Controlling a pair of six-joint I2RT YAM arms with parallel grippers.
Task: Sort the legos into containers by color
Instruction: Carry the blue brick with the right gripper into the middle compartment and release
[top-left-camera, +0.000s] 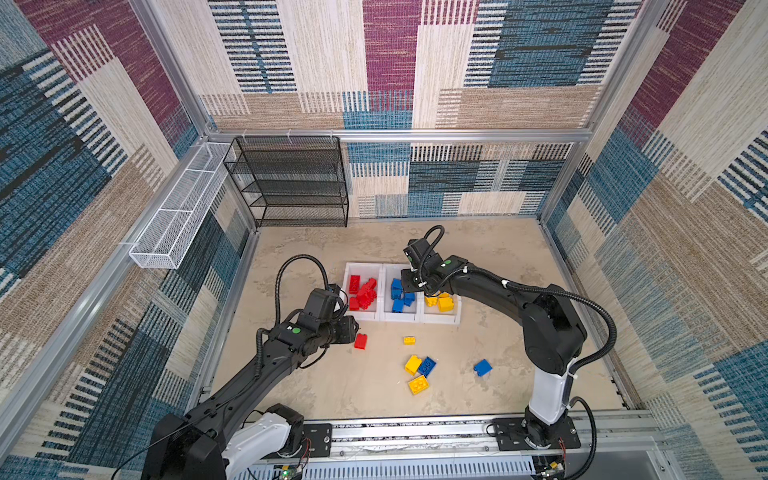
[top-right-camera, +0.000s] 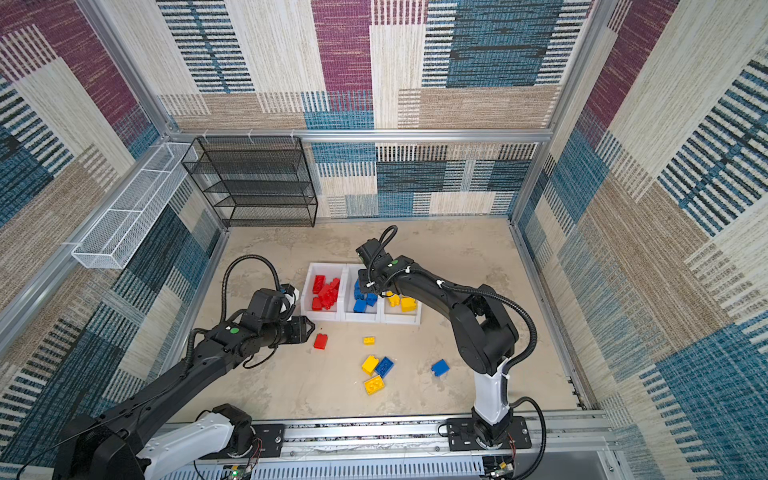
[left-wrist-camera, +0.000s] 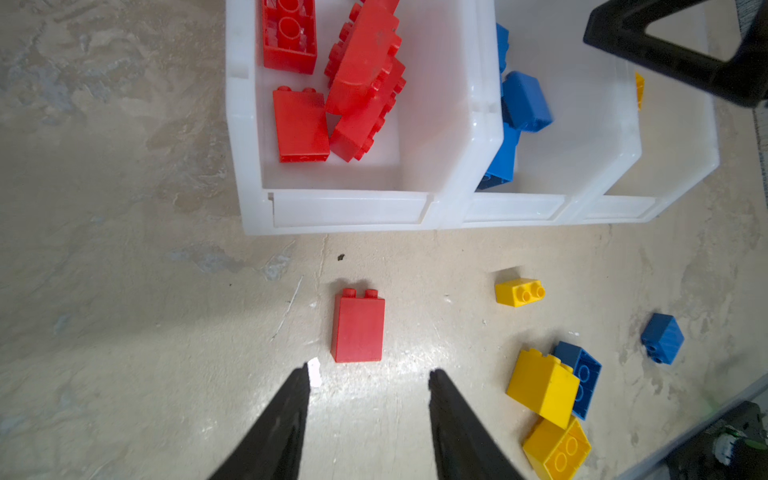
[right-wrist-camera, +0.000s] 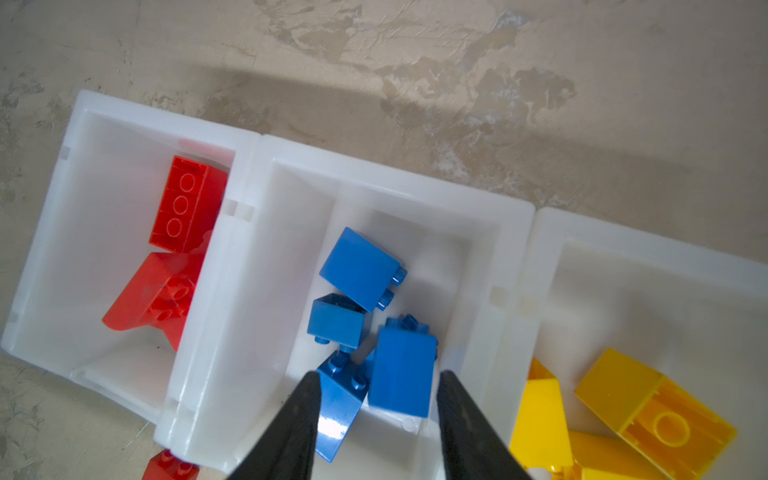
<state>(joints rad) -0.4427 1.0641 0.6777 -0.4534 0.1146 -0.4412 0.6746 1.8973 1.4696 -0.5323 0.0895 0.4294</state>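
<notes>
**Lego sort: six bricks loose, both tools spread**

Beige mottled counter (top-left-camera: 332, 395), set in a cell lined with patchwork carpet. Black mesh rack (top-left-camera: 291, 183) at the back wall, white wire basket (top-left-camera: 178, 212) along the left wall.

Both top views:
- three white bins (top-left-camera: 399, 319) joined in a row mid-counter.
- red bricks (top-left-camera: 363, 293) in the bin at view left, blue bricks (top-left-camera: 401, 297) in the middle bin (top-left-camera: 387, 291), yellow bricks (top-left-camera: 442, 302) in the third.
- On the counter in front of the row: loose red brick (top-left-camera: 360, 341), small yellow brick (top-left-camera: 409, 340), a close-packed cluster (top-left-camera: 413, 365) of two yellow and one blue, and a lone blue brick (top-left-camera: 482, 367) apart at view right.
- left tool (top-left-camera: 355, 329) low, just beside the loose red brick.
- right tool (top-left-camera: 406, 286) above the middle bin.

Left wrist view:
- Left tool fingers spread, nothing between them.
- Loose red brick lies on its side just ahead of the tips, not touching, studs toward the bins.
- Bare counter between that brick and the bin wall.

Right wrist view:
- Right tool fingers apart over the middle bin.
- Blue bricks piled beneath and between the tips. Contact with a finger cannot be told.
- Red bricks in the bin on one side, yellow bricks in the bin on the other.
</notes>
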